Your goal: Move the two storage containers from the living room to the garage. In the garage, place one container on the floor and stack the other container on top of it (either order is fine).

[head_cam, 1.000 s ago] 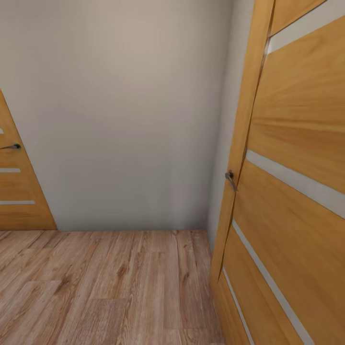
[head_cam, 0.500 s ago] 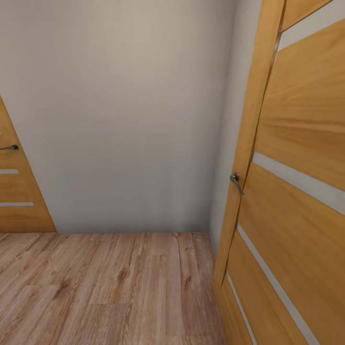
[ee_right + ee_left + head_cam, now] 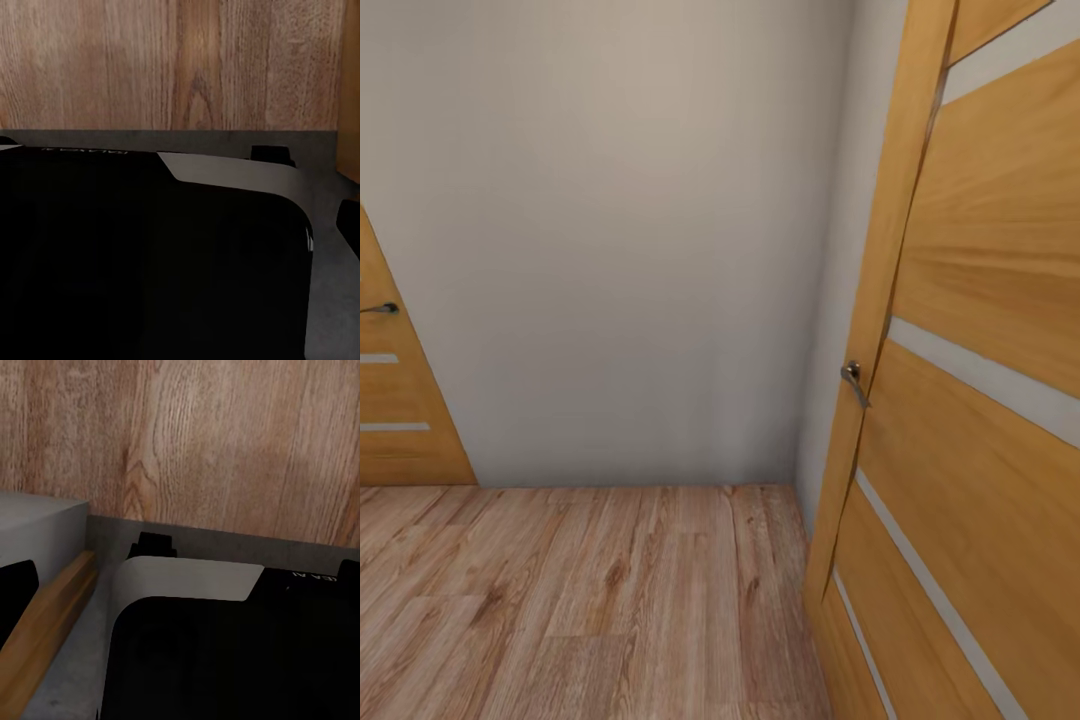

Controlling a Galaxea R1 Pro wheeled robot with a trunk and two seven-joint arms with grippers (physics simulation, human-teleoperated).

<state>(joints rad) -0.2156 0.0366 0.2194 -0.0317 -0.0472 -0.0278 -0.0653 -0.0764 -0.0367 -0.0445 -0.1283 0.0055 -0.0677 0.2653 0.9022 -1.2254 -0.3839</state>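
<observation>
Ahead of me stands a plain, matte grey-white wall (image 3: 620, 240) that meets a floor (image 3: 580, 600) of light wood planks with dark grain and knots. On my right a door (image 3: 980, 400) of smooth honey-coloured wood, crossed by pale inlaid strips, stands open at an angle; its small curved metal handle (image 3: 852, 380) sits at its edge, and the door itself is cut off by the picture's edge. At far left another door (image 3: 400, 410) of the same make shows only in part, with a dark handle. Through my wrist cameras I look down on the same planks past my own rounded black and grey base (image 3: 225, 660); I cannot tell how far either pincer is open. No storage container is before me here.
</observation>
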